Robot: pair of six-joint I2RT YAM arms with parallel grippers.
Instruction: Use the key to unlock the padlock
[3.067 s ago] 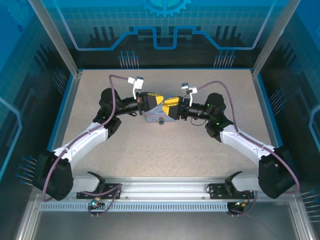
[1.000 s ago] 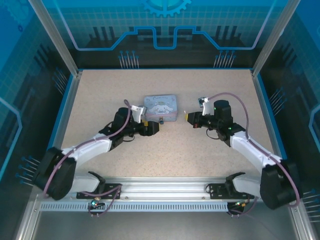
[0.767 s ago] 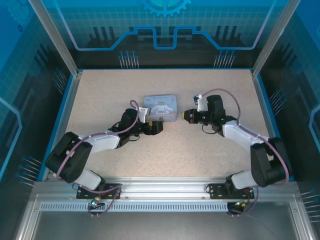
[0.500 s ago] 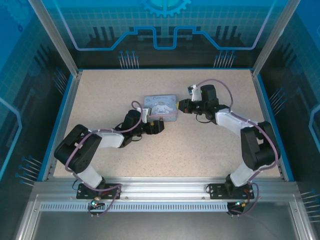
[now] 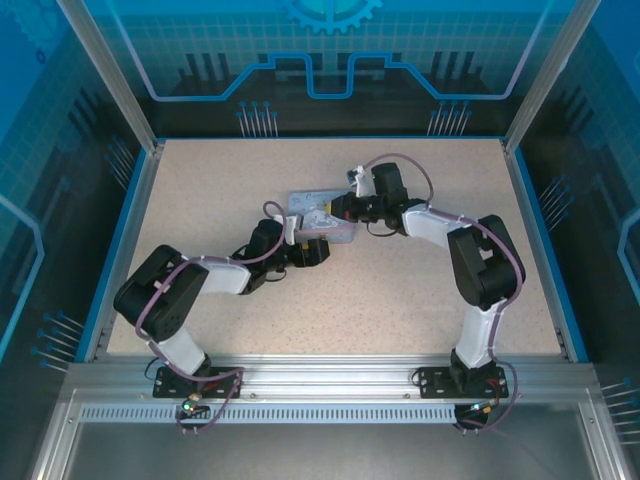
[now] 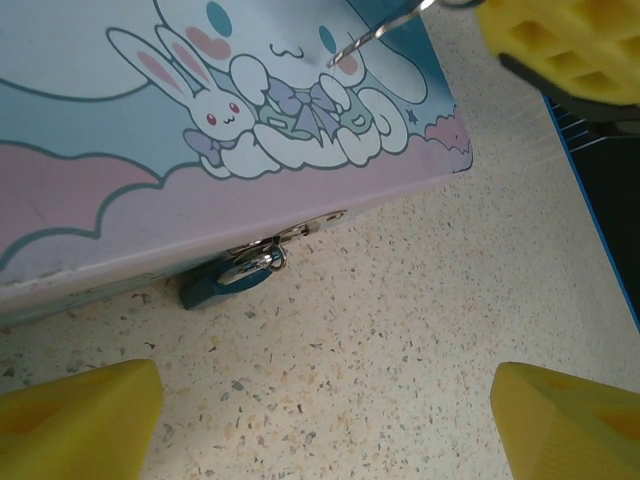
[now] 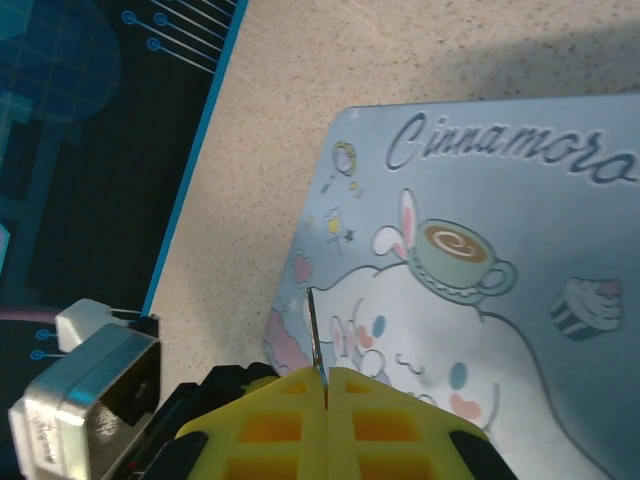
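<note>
The padlock (image 6: 235,275), small with a dark body and a silver shackle, hangs from the hasp on the near edge of the pale blue cartoon tin (image 6: 120,120), resting on the table. My left gripper (image 6: 325,410) is open just in front of it, its yellow fingers (image 6: 75,420) wide apart with nothing between them. My right gripper (image 7: 327,385) is shut on the key (image 7: 315,335), whose thin blade sticks out over the tin's lid (image 7: 480,250). In the left wrist view the key (image 6: 375,35) hangs above the lid. From above, the right gripper (image 5: 335,212) hovers over the tin (image 5: 310,200) and the left gripper (image 5: 312,250) sits at its near side.
The speckled tabletop (image 5: 400,290) is bordered by a blue rim (image 5: 135,220) and glass walls. The left arm's wrist camera (image 7: 90,400) sits close below the right gripper.
My right arm has swung left and forward, carrying the key from beside the tin to over its lid. My left gripper is now open at the tin's near edge.
</note>
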